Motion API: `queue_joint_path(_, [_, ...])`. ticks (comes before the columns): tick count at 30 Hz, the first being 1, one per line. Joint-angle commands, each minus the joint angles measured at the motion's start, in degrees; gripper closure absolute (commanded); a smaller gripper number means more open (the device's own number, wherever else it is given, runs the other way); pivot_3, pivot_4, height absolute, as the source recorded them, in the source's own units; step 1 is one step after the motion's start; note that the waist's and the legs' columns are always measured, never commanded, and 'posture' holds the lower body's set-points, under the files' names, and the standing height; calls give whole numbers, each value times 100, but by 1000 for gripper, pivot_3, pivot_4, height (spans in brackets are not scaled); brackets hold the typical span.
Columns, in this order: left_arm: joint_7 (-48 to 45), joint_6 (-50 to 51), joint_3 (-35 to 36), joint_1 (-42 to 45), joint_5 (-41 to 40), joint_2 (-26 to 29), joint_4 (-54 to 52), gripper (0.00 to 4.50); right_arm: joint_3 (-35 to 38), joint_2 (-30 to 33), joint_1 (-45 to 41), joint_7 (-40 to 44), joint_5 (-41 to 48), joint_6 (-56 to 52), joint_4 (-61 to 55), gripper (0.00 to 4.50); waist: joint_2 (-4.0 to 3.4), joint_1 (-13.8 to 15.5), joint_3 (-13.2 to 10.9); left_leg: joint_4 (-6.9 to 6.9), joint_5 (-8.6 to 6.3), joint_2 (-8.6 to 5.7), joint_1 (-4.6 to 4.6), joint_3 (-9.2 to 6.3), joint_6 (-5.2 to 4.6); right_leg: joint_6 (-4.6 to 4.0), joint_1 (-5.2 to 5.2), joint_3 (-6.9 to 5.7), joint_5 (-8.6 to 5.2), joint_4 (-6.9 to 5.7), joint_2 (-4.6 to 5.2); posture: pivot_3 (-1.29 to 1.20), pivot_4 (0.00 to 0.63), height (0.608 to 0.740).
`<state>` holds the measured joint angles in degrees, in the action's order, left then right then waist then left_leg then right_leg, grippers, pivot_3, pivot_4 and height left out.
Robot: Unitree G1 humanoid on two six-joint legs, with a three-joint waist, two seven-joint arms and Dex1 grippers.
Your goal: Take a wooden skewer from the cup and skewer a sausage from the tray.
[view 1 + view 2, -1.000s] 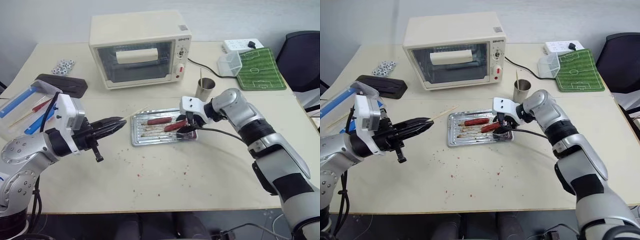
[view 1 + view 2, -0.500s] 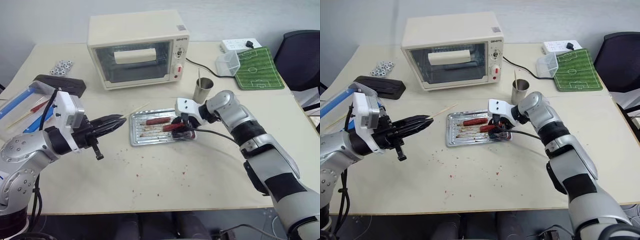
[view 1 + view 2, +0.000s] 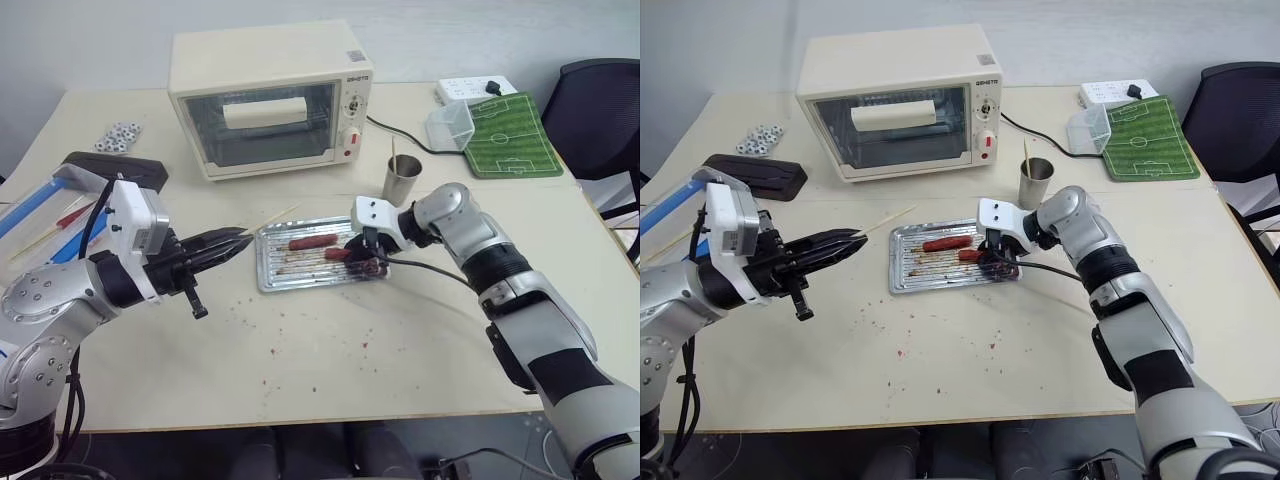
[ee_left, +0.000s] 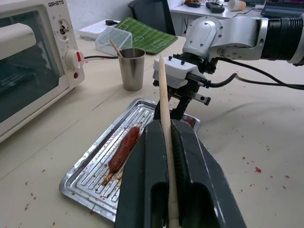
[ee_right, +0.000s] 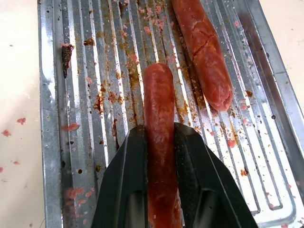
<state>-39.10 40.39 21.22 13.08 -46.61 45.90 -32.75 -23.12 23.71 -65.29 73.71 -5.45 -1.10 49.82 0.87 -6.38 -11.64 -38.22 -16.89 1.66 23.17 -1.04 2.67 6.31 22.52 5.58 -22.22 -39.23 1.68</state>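
Counting two sausages (image 5: 159, 156), one tray (image 5: 57, 123)

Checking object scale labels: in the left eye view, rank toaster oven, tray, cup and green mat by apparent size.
1. toaster oven
2. tray and green mat: look alike, unranked; the mat lies farther from the camera
3. cup

The flat ridged metal tray (image 3: 300, 262) sits mid-table, two small reddish sausages (image 3: 311, 242) on it. The steel tumbler cup (image 3: 402, 179) stands at its two o'clock, the cream toaster oven (image 3: 268, 96) at twelve.
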Motion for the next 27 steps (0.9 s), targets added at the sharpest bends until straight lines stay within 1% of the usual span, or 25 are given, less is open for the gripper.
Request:
queue_joint_path(1, [-24, -156, -12, 90, 66, 44, 25, 4500, 114, 11, 89, -55, -76, 43, -66, 3697, 0, 1, 0, -1, 0, 0, 0, 0, 0, 0, 0, 0, 0, -1, 0, 0, 150, 740])
queue_joint_path(7, [-82, -228, -84, 130, 106, 50, 127, 4500, 210, 73, 93, -28, -70, -1, -210, 3697, 0, 0, 0, -7, 0, -1, -2, 0, 1, 0, 0, 0, 0, -12, 0, 0, 150, 740])
queue_joint_path(14, [-378, -295, -142, 295, 188, 203, 429, 4500, 368, 384, 69, 319, 122, -194, -889, 3697, 0, 5, 0, -7, 1, -1, -2, 0, 1, 0, 2, -7, 0, -18, 2, 0, 150, 740])
queue_joint_path(22, [-537, -361, -246, 463, 267, 236, 628, 4500, 502, 582, 243, 435, 153, -284, -1343, 3697, 0, 1, 0, -6, 0, 1, -4, 1, 1, 0, 4, -20, 0, -20, 5, 0, 150, 740])
queue_joint_path(27, [-1013, -238, -280, 308, 217, 505, 779, 4500, 756, 914, 221, 1002, 584, -97, -1929, 3697, 0, 1, 0, -4, 1, 1, -4, 2, 1, 0, 6, -21, 0, -21, 5, 0, 150, 740])
